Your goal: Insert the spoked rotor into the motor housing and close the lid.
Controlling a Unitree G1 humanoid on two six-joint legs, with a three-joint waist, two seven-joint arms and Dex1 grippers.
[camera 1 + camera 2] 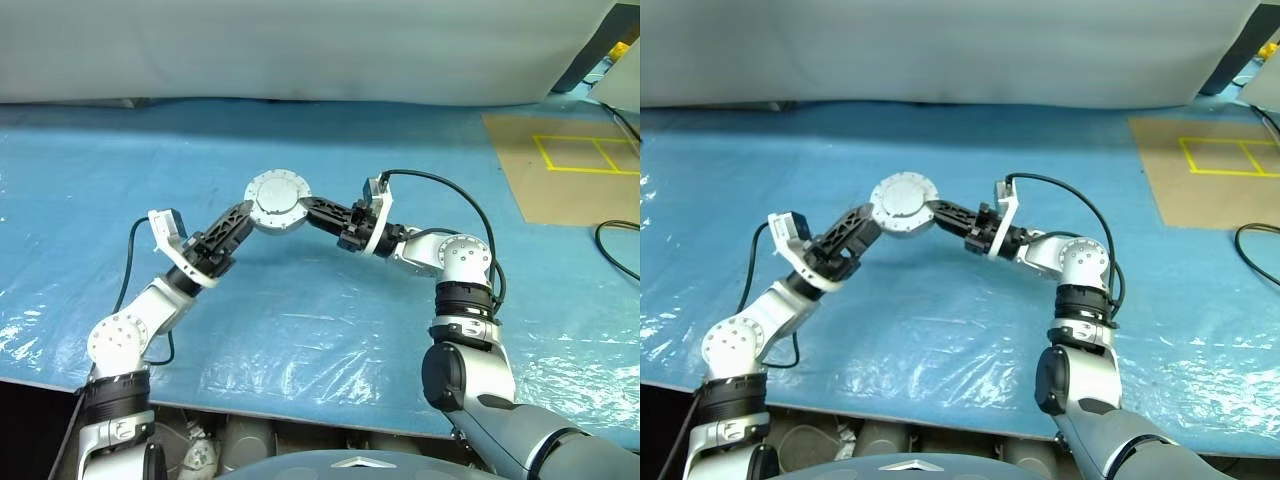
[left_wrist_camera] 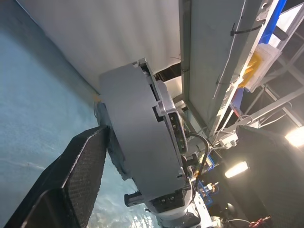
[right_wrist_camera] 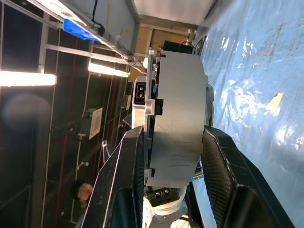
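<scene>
The motor housing (image 1: pixel 278 202), a round grey metal puck, is held about level, flat face up, above the blue-covered table (image 1: pixel 300 330). My right gripper (image 3: pixel 173 130) is shut on it, one finger on each flat face, reaching in from the right (image 1: pixel 312 210). My left gripper (image 1: pixel 241 222) is open on the housing's left side, its lower finger close to the housing. In the left wrist view one finger (image 2: pixel 80 161) stands beside the housing's (image 2: pixel 137 142) flat face. The spoked rotor is out of view. I cannot tell the lid apart from the housing's body.
A brown cardboard sheet (image 1: pixel 570 165) with yellow tape squares lies at the back right. A black cable (image 1: pixel 615 245) loops at the right edge. A pale curtain (image 1: pixel 300 50) closes the back. The table's front edge runs just before my arms.
</scene>
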